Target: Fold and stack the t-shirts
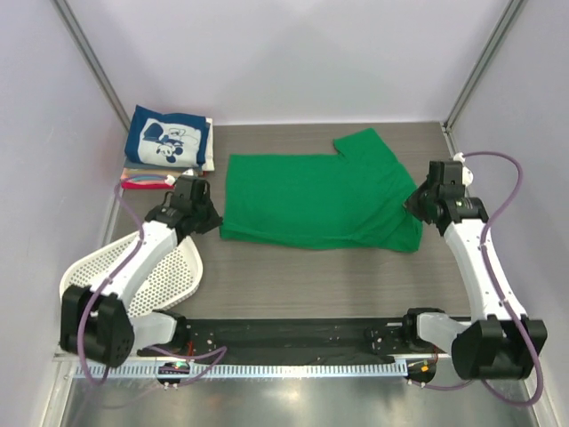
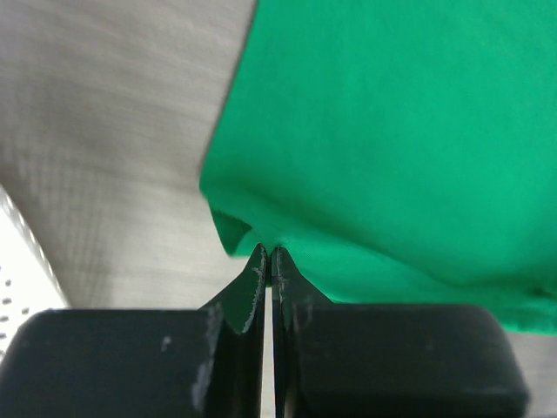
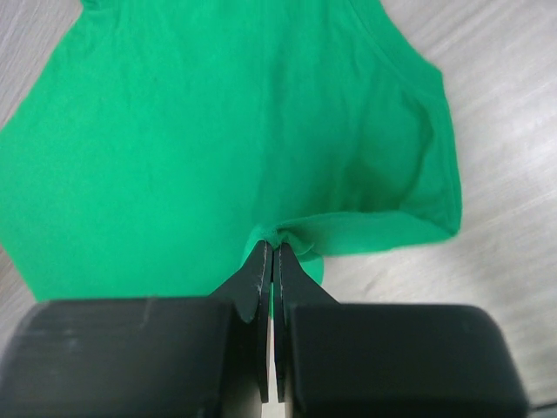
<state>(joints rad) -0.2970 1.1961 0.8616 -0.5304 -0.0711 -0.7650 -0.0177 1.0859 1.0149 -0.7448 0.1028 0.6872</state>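
Observation:
A bright green t-shirt [image 1: 311, 200] lies spread across the middle of the table, one sleeve pointing to the back right. My left gripper [image 1: 213, 220] is shut on the shirt's near left corner; in the left wrist view [image 2: 268, 252] the cloth [image 2: 392, 131] bunches at the fingertips. My right gripper [image 1: 412, 203] is shut on the shirt's right edge; in the right wrist view [image 3: 271, 248] a fold of green cloth [image 3: 200, 139] is pinched between the tips. A navy t-shirt with white cartoon print [image 1: 167, 138] tops a folded stack [image 1: 147, 181] at the back left.
A white perforated basket [image 1: 160, 271] lies at the near left beside the left arm. A black mat strip [image 1: 293, 334] runs along the near edge. Grey walls close in at left, right and back.

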